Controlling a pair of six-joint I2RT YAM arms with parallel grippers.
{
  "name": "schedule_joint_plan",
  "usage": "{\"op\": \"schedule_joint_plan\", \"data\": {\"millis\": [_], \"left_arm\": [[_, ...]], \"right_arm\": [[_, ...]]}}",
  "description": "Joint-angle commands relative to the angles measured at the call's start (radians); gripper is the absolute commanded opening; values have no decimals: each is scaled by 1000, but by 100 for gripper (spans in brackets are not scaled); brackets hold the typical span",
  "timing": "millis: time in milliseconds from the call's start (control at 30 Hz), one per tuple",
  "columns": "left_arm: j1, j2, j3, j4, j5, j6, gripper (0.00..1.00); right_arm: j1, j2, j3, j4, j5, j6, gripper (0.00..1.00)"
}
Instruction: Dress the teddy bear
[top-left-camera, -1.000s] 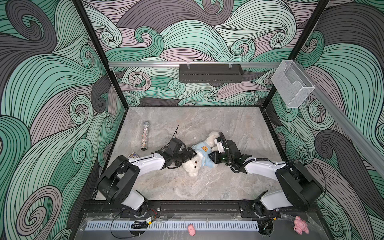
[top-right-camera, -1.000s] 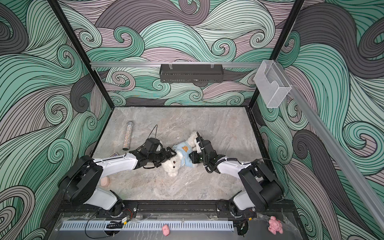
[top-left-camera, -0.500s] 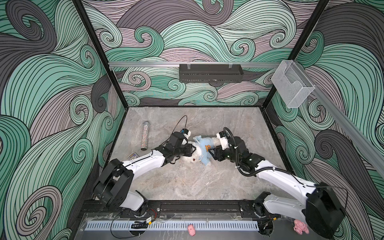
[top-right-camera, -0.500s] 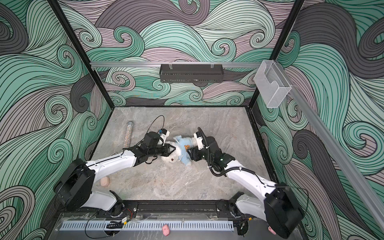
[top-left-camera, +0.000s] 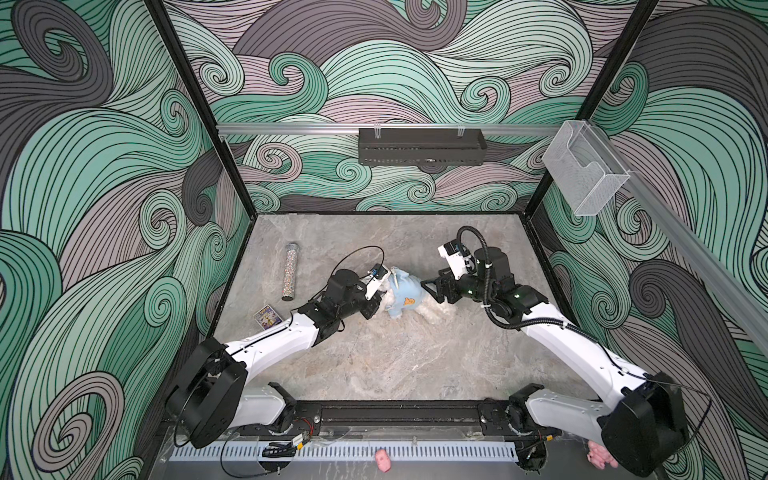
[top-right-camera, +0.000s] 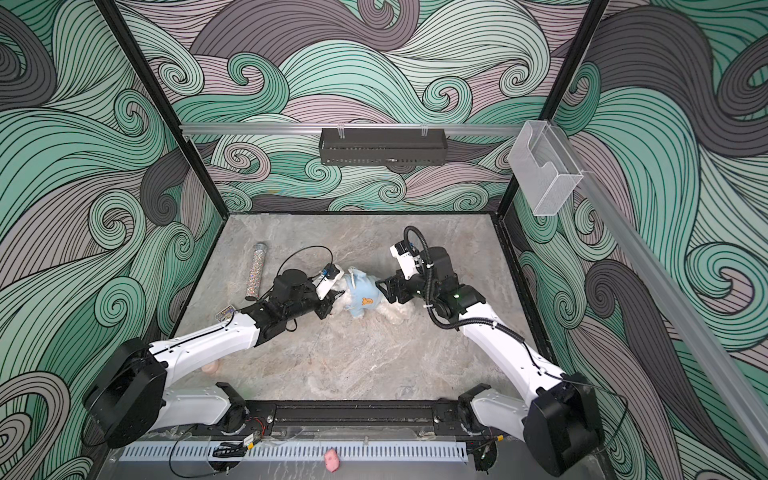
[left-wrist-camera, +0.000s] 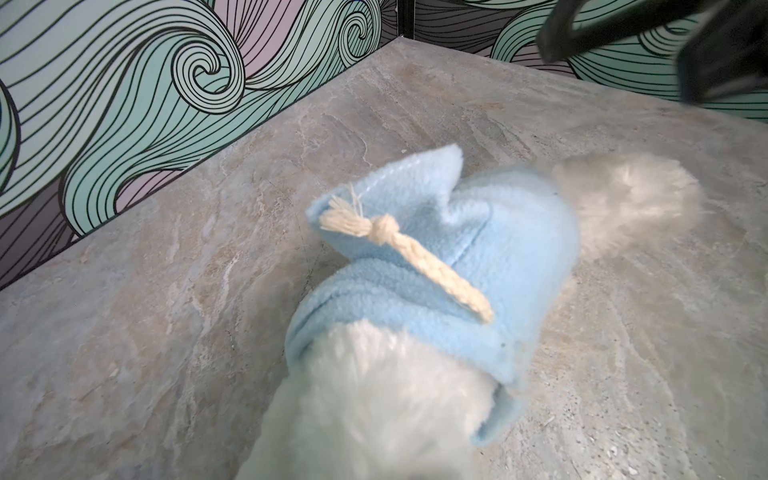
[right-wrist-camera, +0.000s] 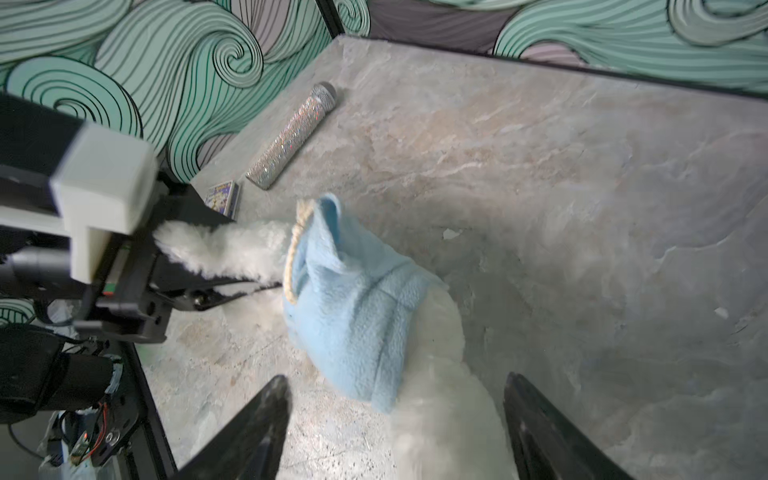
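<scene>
**Surface and room.** Grey marble-look table (top-left-camera: 395, 365), matt. It is boxed in by walls (top-left-camera: 104, 187) printed with green, grey and mauve swirls. The far wall carries a rail with a black tray (top-left-camera: 422, 146). A clear box (top-left-camera: 582, 170) hangs on the right rail. A glitter tube (top-left-camera: 289, 271) lies far left on the table, with a card (top-left-camera: 267, 316) nearer. A small pink toy (top-left-camera: 383, 460) sits on the near ledge, off the table.

**Writing.** The card's print is too small to read. The pale blue hoodie (top-left-camera: 402, 291) bears an orange bear-shaped patch (top-left-camera: 409, 301). A knotted white cord (left-wrist-camera: 419, 257) lies across the cloth.

**Teddy bear** (top-left-camera: 434, 311). Mid-table, a little far of centre, lying between the two grippers. The hoodie is on its body and its white legs are bare toward the right.

**Left gripper** (top-left-camera: 377, 306). Jaws pinch a white fluffy part sticking out of the hoodie's corded end. Head or limb, cannot tell.

**Right gripper** (right-wrist-camera: 395, 380). Fingers spread wide, with the bear's white fur between them, not clamped.

**Change.** A second ago the bear lay nearer, head toward near left, with both grippers close against it. Now it lies farther back and the left arm is stretched out. The right gripper has opened and risen.
</scene>
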Motion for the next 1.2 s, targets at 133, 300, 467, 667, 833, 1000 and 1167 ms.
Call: {"op": "schedule_joint_plan", "data": {"millis": [133,300,467,667,833,1000,1167], "left_arm": [[-4,-23,-31,115,0,72,5],[-1,-14,-32,121,5,45,7],[43,14,31,30,11,-30,19],[94,92,212,-182,-281,-210,75],[129,110,412,-514,-621,-354,86],[103,13,402,-556,-425,-349,92],[8,-98,207,-308,-80,-288,85]], "right_arm": [[1,-18,-165,126,-71,29,79],[-1,72,-210,219,-64,37,70],[-5,172,-181,216,-92,170,24],[-15,258,-183,279,-232,571,0],[-92,310,-214,466,-344,849,1],[-139,380,-191,441,-377,856,4],[-143,427,-185,324,-400,722,7]]}}
